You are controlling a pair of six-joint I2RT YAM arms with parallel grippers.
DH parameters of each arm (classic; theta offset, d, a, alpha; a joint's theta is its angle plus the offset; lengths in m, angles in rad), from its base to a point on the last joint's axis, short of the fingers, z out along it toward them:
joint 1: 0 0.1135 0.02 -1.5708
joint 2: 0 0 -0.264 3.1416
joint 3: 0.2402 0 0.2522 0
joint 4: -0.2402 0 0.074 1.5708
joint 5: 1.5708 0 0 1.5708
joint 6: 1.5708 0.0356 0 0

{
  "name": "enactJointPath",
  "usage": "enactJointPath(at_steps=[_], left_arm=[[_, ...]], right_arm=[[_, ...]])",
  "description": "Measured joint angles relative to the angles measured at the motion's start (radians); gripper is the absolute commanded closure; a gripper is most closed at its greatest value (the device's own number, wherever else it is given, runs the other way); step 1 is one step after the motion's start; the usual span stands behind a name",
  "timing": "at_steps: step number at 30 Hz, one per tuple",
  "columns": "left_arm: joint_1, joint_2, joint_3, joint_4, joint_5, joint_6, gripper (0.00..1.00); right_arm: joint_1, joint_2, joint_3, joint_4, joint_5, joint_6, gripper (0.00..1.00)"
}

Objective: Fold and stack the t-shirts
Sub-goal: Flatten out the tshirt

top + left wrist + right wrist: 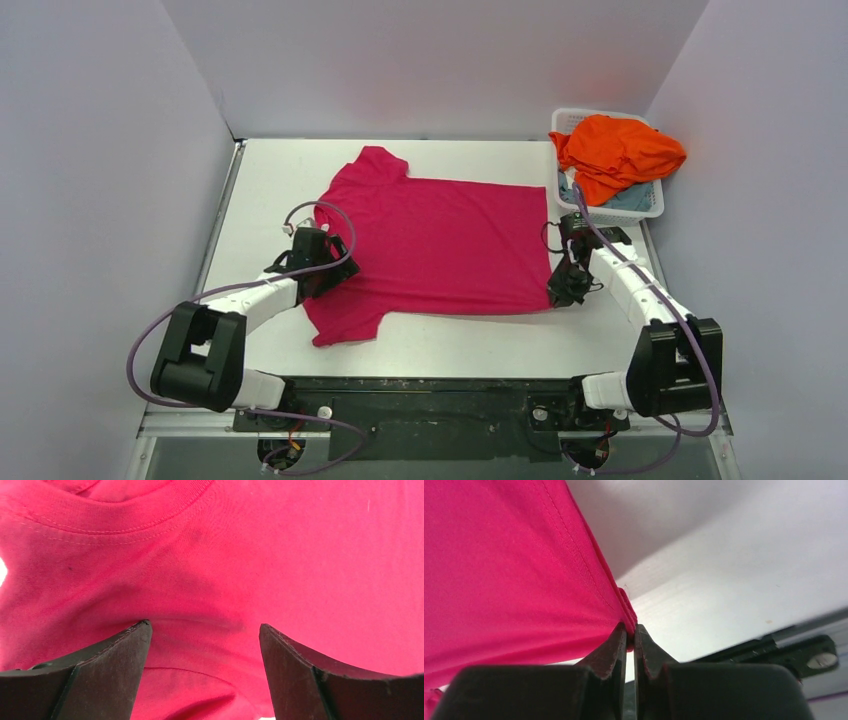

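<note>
From above, the magenta t-shirt (435,245) lay spread flat on the table (470,345), with its collar toward the left arm and its hem toward the right. The orange t-shirt (620,150) was heaped in the basket (655,208) at the far right corner, a blue-grey one (630,200) showing beneath it. The left gripper (335,270) was over the collar end, and the right gripper (560,295) was at the near hem corner.

In the left wrist view, the fingers (117,652) stood wide apart over the cloth just below the collar band (115,522), holding nothing.

In the right wrist view, the jaws were pressed together on the stitched hem (589,575) corner, and the fabric tented toward the pinch.

The shirt looked light, thin and limp — likely to sag and trail. The doubled seams, hem and collar band, seemed the firmest holds.
</note>
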Motion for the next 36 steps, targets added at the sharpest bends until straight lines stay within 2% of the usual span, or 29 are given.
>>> enactJointPath(at_steps=[2, 3, 4, 5, 6, 8, 13, 20, 26, 30, 36], left_arm=[[0.0, -0.005, -0.001, -0.009, -0.019, 0.003, 0.1], [0.0, -0.01, -0.002, -0.014, -0.027, 0.003, 0.1], [0.0, -0.013, -0.003, -0.02, -0.034, 0.005, 0.1], [0.0, -0.019, -0.006, -0.026, -0.041, 0.006, 0.1], [0.0, -0.026, -0.011, -0.032, -0.049, 0.008, 0.1], [0.0, -0.041, -0.018, -0.05, -0.067, 0.016, 0.1], [0.001, -0.077, -0.028, -0.108, -0.084, 0.029, 0.09], [-0.017, -0.177, -0.017, -0.188, -0.051, 0.031, 0.09], [-0.05, -0.196, 0.175, -0.261, -0.077, 0.043, 0.09], [-0.049, -0.115, 0.32, -0.239, -0.087, 0.068, 0.09], [-0.024, 0.191, 0.512, -0.208, -0.071, 0.128, 0.09]], right_arm=[[0.003, -0.03, 0.033, -0.065, 0.035, 0.01, 0.97], [0.003, -0.042, 0.043, -0.095, 0.058, 0.016, 0.85], [0.003, -0.05, 0.047, -0.114, 0.076, 0.024, 0.58], [0.003, -0.057, 0.048, -0.137, 0.099, 0.032, 0.47], [0.003, -0.06, 0.048, -0.16, 0.127, 0.041, 0.28], [0.002, -0.061, 0.048, -0.205, 0.183, 0.047, 0.14], [0.002, -0.074, 0.058, -0.251, 0.269, 0.051, 0.12], [0.075, -0.117, 0.136, -0.159, 0.219, -0.016, 0.12], [0.205, 0.038, 0.272, -0.016, 0.179, -0.069, 0.12], [0.208, 0.223, 0.375, 0.074, 0.174, -0.083, 0.12], [0.201, 0.499, 0.557, 0.138, 0.18, -0.118, 0.12]])
